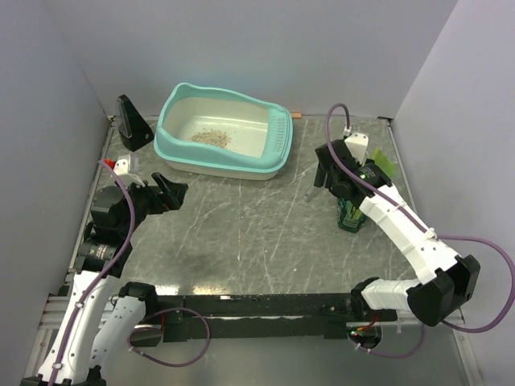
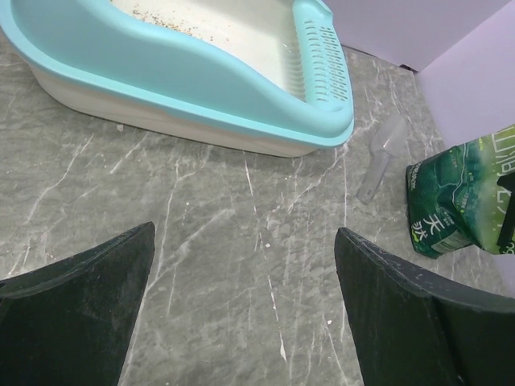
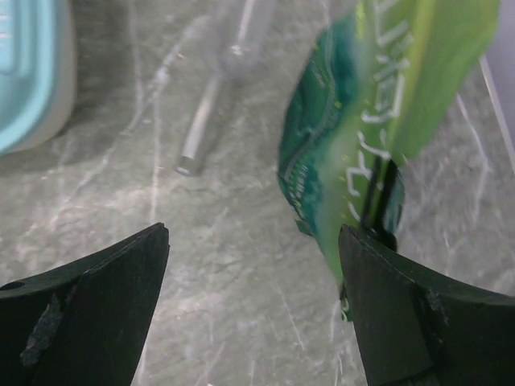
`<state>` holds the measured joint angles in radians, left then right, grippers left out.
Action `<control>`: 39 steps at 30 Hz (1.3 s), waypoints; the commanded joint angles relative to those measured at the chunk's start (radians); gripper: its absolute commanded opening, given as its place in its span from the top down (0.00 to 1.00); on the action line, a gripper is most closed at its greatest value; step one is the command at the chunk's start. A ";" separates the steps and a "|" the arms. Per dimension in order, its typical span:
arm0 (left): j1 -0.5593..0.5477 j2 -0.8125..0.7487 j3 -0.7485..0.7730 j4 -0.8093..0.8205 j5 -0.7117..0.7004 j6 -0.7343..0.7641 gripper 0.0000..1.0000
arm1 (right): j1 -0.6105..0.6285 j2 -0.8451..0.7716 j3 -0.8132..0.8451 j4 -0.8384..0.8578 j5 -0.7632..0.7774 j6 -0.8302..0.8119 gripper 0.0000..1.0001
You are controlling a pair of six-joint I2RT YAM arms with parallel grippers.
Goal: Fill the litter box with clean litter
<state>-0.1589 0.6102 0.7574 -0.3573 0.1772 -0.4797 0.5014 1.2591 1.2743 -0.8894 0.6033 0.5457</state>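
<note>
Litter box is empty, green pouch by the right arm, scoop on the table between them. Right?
Not empty: the litter box has a small patch of clean litter on its floor, per the top external view. Green pouch and scoop are as you say.

The left arm (image 1: 109, 233) reaches forward near the left wall, its left gripper (image 1: 169, 193) level, jaws spread wide. The right arm (image 1: 402, 229) stretches farther out, wrist tipped down, right gripper (image 1: 327, 170) jaws wide apart too.

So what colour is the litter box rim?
Turquoise litter box rim; left wrist view shows it best.
</note>
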 commanded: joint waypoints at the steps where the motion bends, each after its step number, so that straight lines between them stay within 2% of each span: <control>1: -0.002 -0.010 -0.001 0.026 0.028 0.001 0.03 | -0.004 -0.033 -0.007 -0.152 0.108 0.121 0.09; 5: -0.010 -0.009 -0.003 0.023 0.039 0.000 0.03 | -0.003 -0.050 -0.010 -0.241 0.151 0.206 0.09; 15: -0.030 -0.018 -0.003 0.015 0.024 0.003 0.03 | -0.024 -0.087 -0.084 -0.252 0.173 0.229 0.10; 18: -0.033 -0.015 -0.001 0.012 0.022 0.004 0.03 | -0.040 -0.079 -0.093 -0.208 0.159 0.208 0.12; 28: -0.041 -0.003 -0.001 0.009 0.011 0.007 0.03 | -0.142 -0.104 -0.162 -0.054 0.056 0.086 0.31; 32: -0.041 0.003 0.000 0.008 0.008 0.007 0.03 | -0.149 -0.087 -0.170 -0.048 0.046 0.083 0.34; 33: -0.041 0.002 0.000 0.008 0.007 0.009 0.03 | -0.147 -0.084 -0.170 -0.048 0.043 0.085 0.41; 34: -0.041 0.000 0.000 0.008 0.005 0.009 0.03 | -0.147 -0.083 -0.173 -0.046 0.036 0.089 0.69; 35: -0.041 0.000 0.000 0.006 0.002 0.007 0.03 | -0.147 -0.090 -0.174 -0.042 0.033 0.091 0.91; 36: -0.039 0.000 -0.003 0.007 0.002 0.007 0.03 | -0.147 -0.098 -0.179 -0.039 0.032 0.091 1.00; 39: -0.039 0.000 -0.003 0.006 0.002 0.007 0.03 | -0.146 -0.142 -0.197 -0.017 0.030 0.074 1.00</control>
<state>-0.1955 0.6125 0.7563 -0.3653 0.1860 -0.4824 0.3599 1.1740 1.0958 -0.9546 0.6353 0.6346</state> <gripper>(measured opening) 0.969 0.062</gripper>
